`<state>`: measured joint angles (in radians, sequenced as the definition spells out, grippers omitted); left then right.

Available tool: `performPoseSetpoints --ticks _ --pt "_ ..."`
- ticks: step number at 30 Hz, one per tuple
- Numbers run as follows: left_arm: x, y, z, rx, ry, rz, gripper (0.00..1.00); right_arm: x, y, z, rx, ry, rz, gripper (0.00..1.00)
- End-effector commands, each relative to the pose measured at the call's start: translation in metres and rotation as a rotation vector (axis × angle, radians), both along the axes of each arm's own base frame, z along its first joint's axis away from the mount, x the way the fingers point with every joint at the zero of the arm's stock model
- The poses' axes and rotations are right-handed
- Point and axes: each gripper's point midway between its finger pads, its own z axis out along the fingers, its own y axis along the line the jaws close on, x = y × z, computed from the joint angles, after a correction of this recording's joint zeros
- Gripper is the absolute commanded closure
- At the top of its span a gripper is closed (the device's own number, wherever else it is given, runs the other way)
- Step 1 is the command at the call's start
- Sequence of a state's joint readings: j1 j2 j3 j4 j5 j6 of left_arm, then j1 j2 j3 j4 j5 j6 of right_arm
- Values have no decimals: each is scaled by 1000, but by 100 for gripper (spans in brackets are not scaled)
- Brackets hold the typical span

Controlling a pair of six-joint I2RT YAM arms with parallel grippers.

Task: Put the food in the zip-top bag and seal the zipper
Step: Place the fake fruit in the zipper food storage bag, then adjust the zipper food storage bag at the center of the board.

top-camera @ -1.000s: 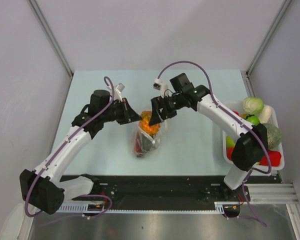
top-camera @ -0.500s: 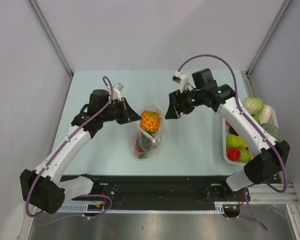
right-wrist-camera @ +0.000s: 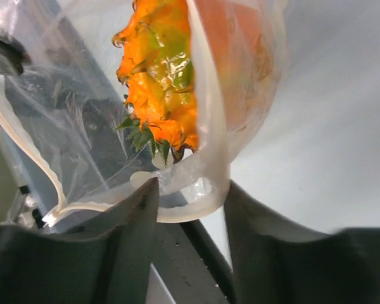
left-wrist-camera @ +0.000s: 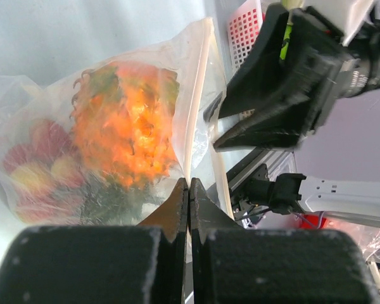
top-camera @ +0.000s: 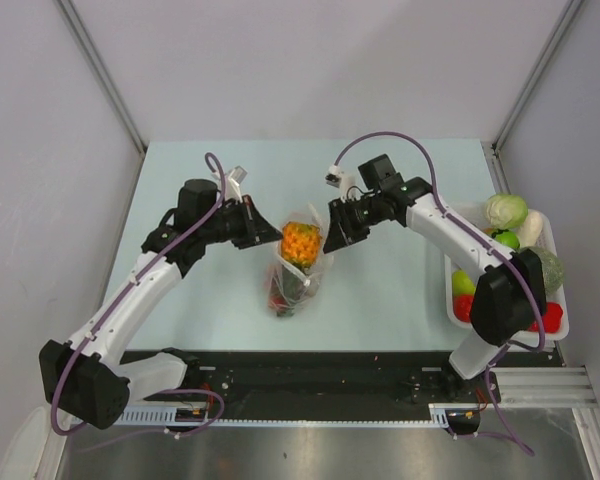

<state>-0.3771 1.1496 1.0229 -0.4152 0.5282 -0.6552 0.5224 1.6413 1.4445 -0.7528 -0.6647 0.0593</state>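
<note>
The zip-top bag stands on the table, held up at its mouth. An orange ruffled piece of food sits at the top, with red and yellowish pieces lower inside. My left gripper is shut on the left end of the zipper; the pale strip runs into the jaws of the left gripper. My right gripper is at the mouth's right side. In the right wrist view the right gripper has narrowed onto a folded loop of the zipper that touches both fingers, just below the orange piece.
A white tray stands at the right table edge under the right arm's elbow. It holds a pale green cabbage, a green ball and red pieces. Grey walls enclose the table on three sides.
The right gripper drew away to the right, leaving the orange piece in the bag's mouth. It then came back to the mouth's right edge and closed on the strip. The left gripper held still.
</note>
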Motion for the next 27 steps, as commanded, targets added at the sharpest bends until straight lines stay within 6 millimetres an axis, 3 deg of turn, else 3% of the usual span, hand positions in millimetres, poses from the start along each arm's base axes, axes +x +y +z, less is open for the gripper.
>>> performPoseSetpoints --ticks 1,2,3,6,7,11,12,13,14,15,16,18,22,23,25,26,27 --pt "-8 4 21 -9 -80 -18 100 -12 8 26 143 69 53 87" --pt "-7 7 20 23 -101 -11 100 -13 9 35 169 70 48 98" --pt "-8 8 20 39 -110 -16 100 -9 7 45 196 49 41 100" --pt "-9 15 26 133 -163 -22 100 -14 4 86 235 -48 51 100" --pt "-13 18 31 174 -150 -24 100 -15 3 90 218 -72 54 100" --pt "-28 10 41 256 -222 -105 100 -18 -5 71 88 -112 100 100" --pt "-31 11 36 301 -207 -117 100 -11 -6 63 55 -128 108 100" --pt "-32 9 47 309 -229 -130 100 -2 -6 67 41 -162 102 100" --pt "-32 4 42 334 -220 -164 100 0 -10 64 13 -156 109 100" --pt "-38 1 40 329 -195 -203 100 8 -11 52 -29 -172 132 100" --pt "-37 -2 43 327 -191 -215 100 14 -12 57 -42 -208 154 100" --pt "-32 -9 28 337 -119 -240 100 22 -18 40 -120 -207 160 100" --pt "-16 -21 15 331 -60 -225 100 40 -29 40 -189 -258 168 100" --pt "-13 -22 14 328 -54 -210 100 40 -31 51 -188 -283 182 100" --pt "-6 -25 12 319 -53 -201 100 34 -36 58 -184 -295 201 87" --pt "-5 -26 12 310 -44 -198 100 27 -41 57 -195 -286 227 62" --pt "-3 -27 11 307 -38 -196 100 24 -45 60 -185 -280 227 50"
